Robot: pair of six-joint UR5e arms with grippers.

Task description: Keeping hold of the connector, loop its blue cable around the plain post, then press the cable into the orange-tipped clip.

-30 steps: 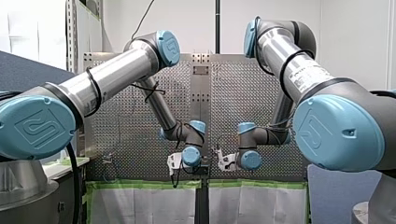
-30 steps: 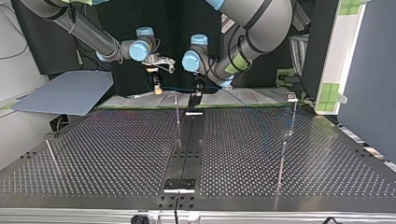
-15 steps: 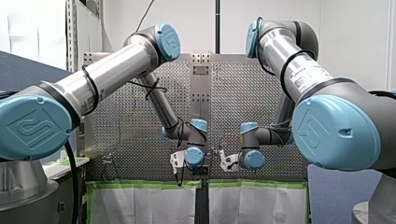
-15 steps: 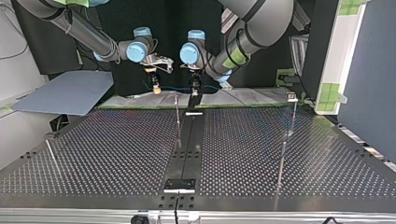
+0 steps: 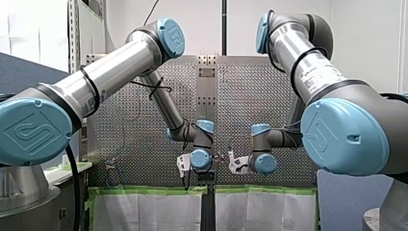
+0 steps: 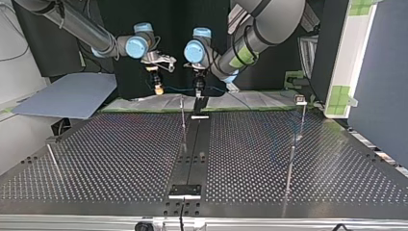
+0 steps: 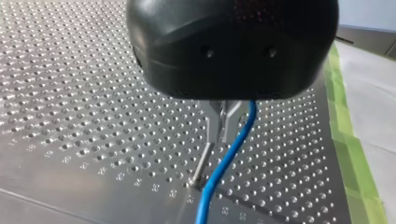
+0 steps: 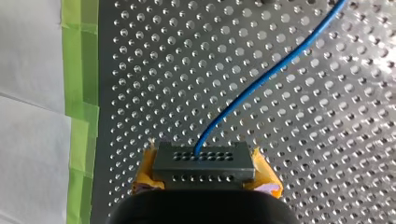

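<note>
Your right gripper (image 8: 205, 163) clamps the connector (image 8: 204, 158), your left gripper's (image 7: 224, 123) grip can't be told; you're starting the loop, so next sweep the blue cable (image 8: 261, 77) round the plain post (image 7: 201, 163).

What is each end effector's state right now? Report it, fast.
My left end effector: cannot be told; the blue cable runs close beside it.
My right end effector: closed, holding the connector.
</note>
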